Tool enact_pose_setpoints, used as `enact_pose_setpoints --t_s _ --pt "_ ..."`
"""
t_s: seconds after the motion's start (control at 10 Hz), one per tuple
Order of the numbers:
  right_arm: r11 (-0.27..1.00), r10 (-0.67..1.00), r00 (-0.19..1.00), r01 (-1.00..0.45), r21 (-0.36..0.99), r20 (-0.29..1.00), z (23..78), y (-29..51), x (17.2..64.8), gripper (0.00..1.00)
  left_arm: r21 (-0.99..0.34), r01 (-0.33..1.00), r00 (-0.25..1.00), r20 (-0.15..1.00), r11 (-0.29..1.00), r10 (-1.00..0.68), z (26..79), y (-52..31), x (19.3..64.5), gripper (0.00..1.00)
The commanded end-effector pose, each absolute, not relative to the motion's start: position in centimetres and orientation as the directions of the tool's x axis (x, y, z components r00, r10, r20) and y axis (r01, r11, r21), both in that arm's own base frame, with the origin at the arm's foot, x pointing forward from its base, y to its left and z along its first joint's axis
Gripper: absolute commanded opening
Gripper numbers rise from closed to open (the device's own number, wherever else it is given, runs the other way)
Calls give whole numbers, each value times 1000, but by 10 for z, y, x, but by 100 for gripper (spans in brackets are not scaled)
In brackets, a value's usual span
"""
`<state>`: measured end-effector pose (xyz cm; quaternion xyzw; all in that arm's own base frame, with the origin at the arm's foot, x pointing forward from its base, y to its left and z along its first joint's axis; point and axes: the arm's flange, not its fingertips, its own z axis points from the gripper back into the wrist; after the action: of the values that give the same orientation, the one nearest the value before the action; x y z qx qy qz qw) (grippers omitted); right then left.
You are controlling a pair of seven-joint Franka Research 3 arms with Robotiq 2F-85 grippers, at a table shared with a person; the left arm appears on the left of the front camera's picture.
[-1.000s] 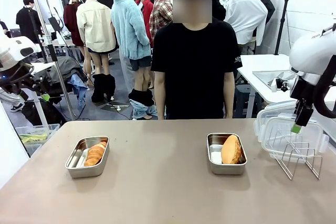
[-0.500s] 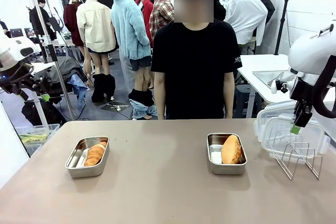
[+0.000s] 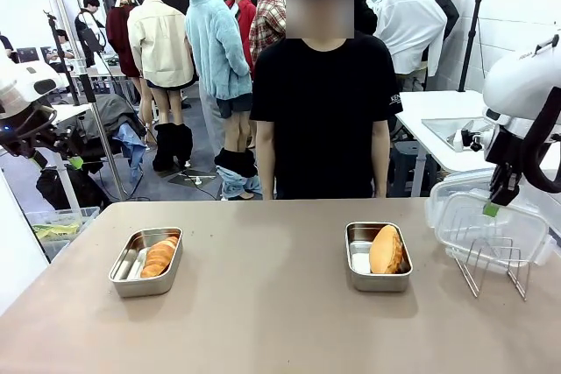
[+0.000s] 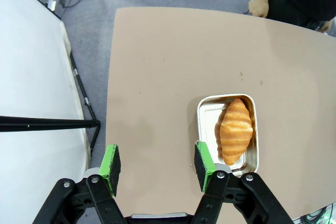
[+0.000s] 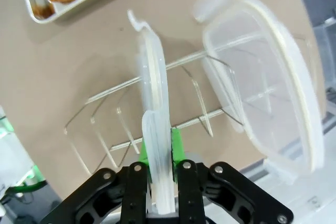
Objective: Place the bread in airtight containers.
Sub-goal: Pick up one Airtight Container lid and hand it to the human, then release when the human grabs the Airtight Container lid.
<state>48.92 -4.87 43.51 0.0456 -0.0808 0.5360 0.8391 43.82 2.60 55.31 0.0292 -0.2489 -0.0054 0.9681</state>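
Observation:
The ridged croissant-like bread (image 3: 159, 257) lies in the left steel container (image 3: 131, 276). The smooth bun (image 3: 386, 250) lies in the right container (image 3: 358, 257); neither pan has a lid on. My right gripper (image 3: 493, 208) is shut on the rim of a clear lid (image 3: 491, 227), which still stands in the wire rack (image 3: 495, 262). In the right wrist view the gripper (image 5: 159, 149) pinches that lid (image 5: 153, 90) edge-on. My left gripper (image 4: 157, 161) hangs open high over the table's left side, beside the croissant (image 4: 235, 132) in its pan (image 4: 206, 114).
A second clear lid (image 5: 262, 87) leans in the wire rack (image 5: 105, 96) at the table's right edge. The person stands at the far side, a hand (image 4: 259, 6) near the table edge. Bare tabletop (image 3: 263, 286) lies between the two pans.
My right gripper has shut on the front lid. The left arm and both pans have stayed still.

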Motion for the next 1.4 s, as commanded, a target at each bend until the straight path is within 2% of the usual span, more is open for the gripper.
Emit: enact_pose_setpoints --t_s 0.0,1.2,1.3 --pt "397 897 392 -918 16 204 434 -51 498 0 57 -23 875 484 998 -7 554 26 437 74" --pt "421 892 413 -907 -3 183 436 -49 493 0 57 -23 875 484 998 -7 554 26 437 74" --pt "443 878 436 -896 7 198 449 -48 493 0 57 -23 875 484 998 -7 554 26 437 74"
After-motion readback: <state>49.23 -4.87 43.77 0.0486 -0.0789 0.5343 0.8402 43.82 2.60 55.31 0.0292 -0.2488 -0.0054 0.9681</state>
